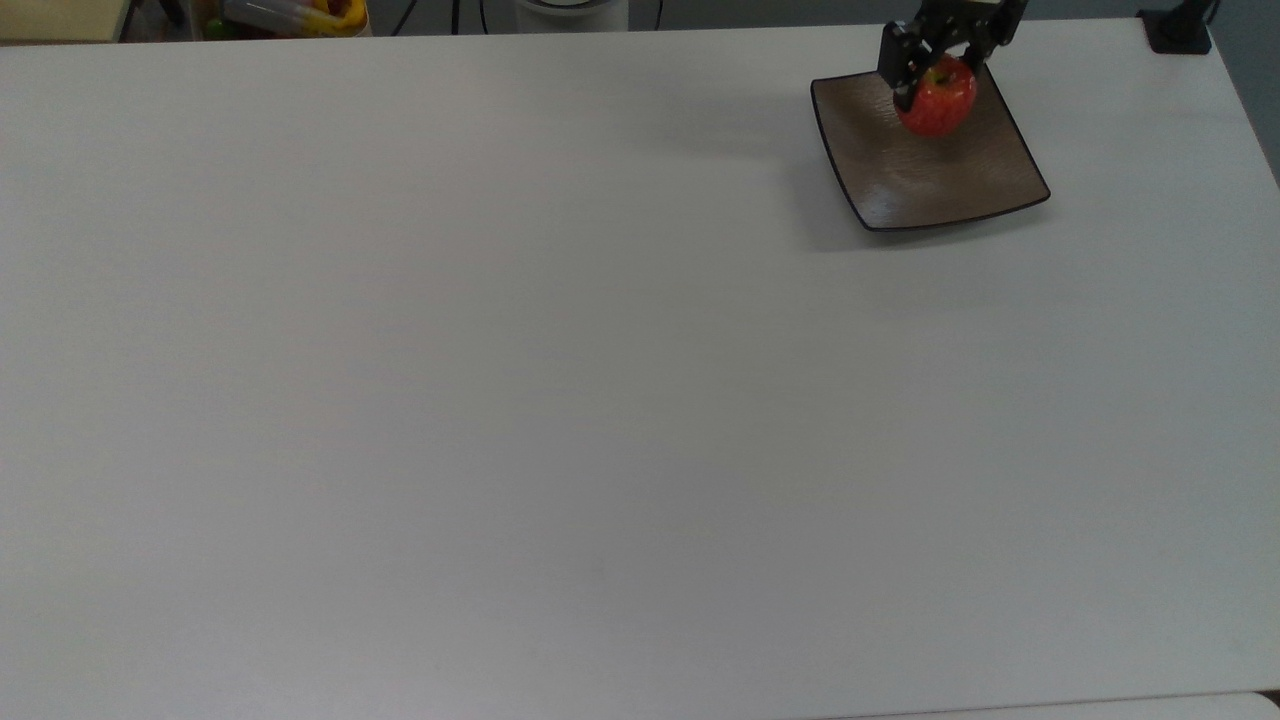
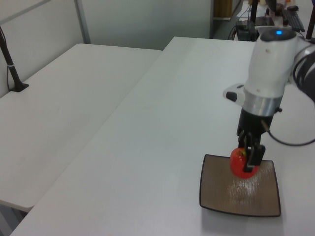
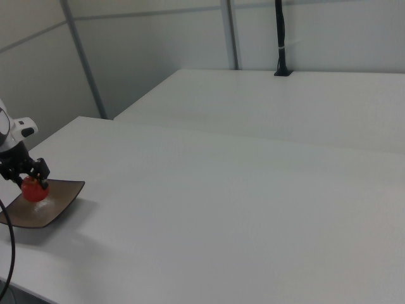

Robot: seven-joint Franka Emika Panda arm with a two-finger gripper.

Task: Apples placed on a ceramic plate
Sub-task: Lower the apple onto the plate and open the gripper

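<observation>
The gripper (image 1: 935,82) pinched the apple (image 1: 937,98) between its two fingers, holding it over the ceramic plate (image 1: 940,180), which sat at the far right of the white table (image 1: 500,400) in the top view. In the left view the apple (image 2: 242,163) hung above the plate's (image 2: 239,196) far half, seemingly still clear of the glaze (a pale reflection showed beneath it). To finish well, I judged the arm should come straight down toward the dish's shallow middle before letting go, since a round fruit released high or near an upturned corner might roll off. In the right view the apple (image 3: 33,189) sat above the plate (image 3: 50,212), the gripper (image 3: 28,175) clamped over it.
</observation>
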